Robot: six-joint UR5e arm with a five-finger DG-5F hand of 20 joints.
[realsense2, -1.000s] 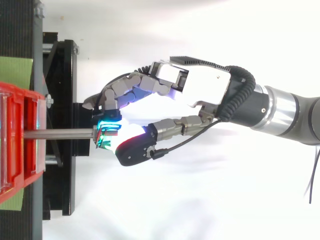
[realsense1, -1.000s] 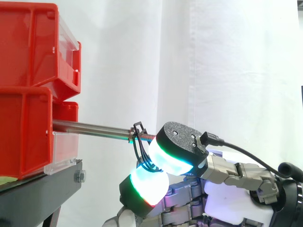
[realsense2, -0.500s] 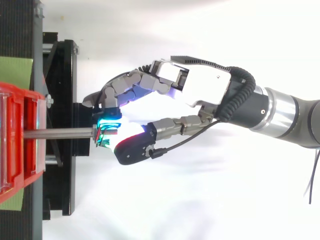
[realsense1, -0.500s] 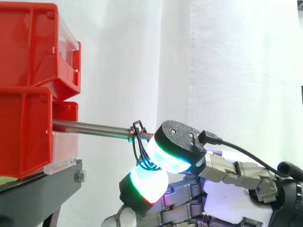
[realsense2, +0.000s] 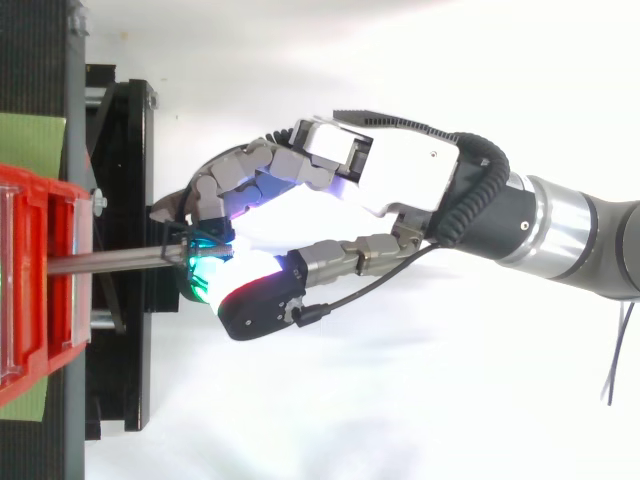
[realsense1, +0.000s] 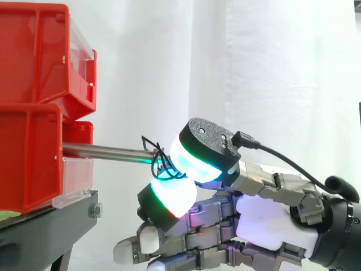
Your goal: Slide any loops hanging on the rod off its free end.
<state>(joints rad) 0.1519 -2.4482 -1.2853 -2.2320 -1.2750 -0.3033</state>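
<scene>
A thin black loop is seen on a metal rod, close to its free end, which is hidden behind glowing pads. The loop is pinched between curled fingertips of the hand, one pad set above the rod and one below. The rod is held in stacked red bins, which are carried on a black stand before a white curtain.
</scene>
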